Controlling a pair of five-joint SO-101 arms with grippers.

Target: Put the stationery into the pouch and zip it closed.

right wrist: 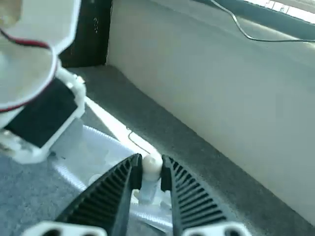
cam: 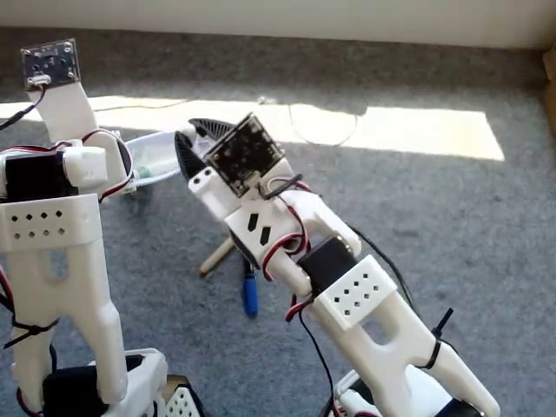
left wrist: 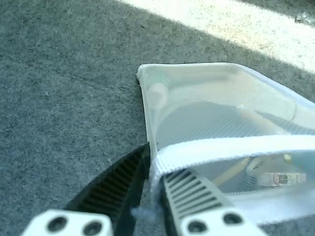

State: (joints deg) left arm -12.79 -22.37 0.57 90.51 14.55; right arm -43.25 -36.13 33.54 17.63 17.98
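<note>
Mid-loading: left gripper (left wrist: 153,164) pinches the pouch (left wrist: 211,113) rim, right gripper (right wrist: 150,169) clamps a white stick (right wrist: 152,161) (glue, maybe?), pouch just past its tips, so drop it in next.

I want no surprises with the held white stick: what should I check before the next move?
1. Left gripper pinching the pouch rim: ok.
2. Right gripper shut on the white stick: ok.
3. White stick over the pouch opening: cannot tell.
4. Blue pen and wooden pencil packed: not ok, both lie on the carpet.
5. Zip position: cannot tell.
</note>
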